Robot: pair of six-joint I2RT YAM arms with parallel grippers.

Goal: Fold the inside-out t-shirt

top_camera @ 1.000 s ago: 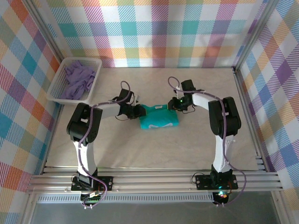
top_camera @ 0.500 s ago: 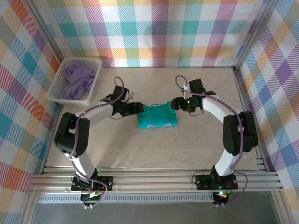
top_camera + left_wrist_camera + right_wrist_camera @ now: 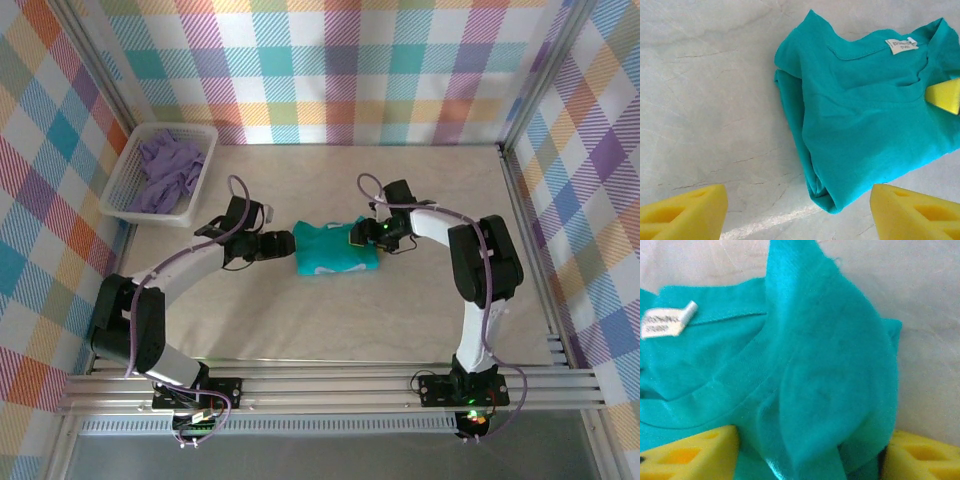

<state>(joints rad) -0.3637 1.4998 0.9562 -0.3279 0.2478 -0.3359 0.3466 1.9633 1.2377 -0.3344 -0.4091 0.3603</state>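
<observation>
The teal-green t-shirt point(image 3: 335, 252) lies folded into a small rectangle at the table's middle. Its white neck label point(image 3: 901, 46) faces up. In the left wrist view the shirt point(image 3: 870, 125) has its folded corner ahead of my left gripper point(image 3: 797, 215), which is open and just off the shirt's left edge point(image 3: 283, 243). My right gripper point(image 3: 362, 234) is at the shirt's upper right edge. It stands open, with a raised bunch of teal cloth point(image 3: 825, 380) between its yellow fingers point(image 3: 700, 452). One of those fingers point(image 3: 942, 95) rests on the shirt in the left wrist view.
A white basket point(image 3: 125, 185) holding a lavender-purple garment point(image 3: 165, 165) stands at the back left. Metal frame rails run along the table's sides and near edge.
The right gripper swung out to the right, then came back down onto the shirt's upper right edge. The left gripper rose and moved a little left, off the shirt's left edge.
</observation>
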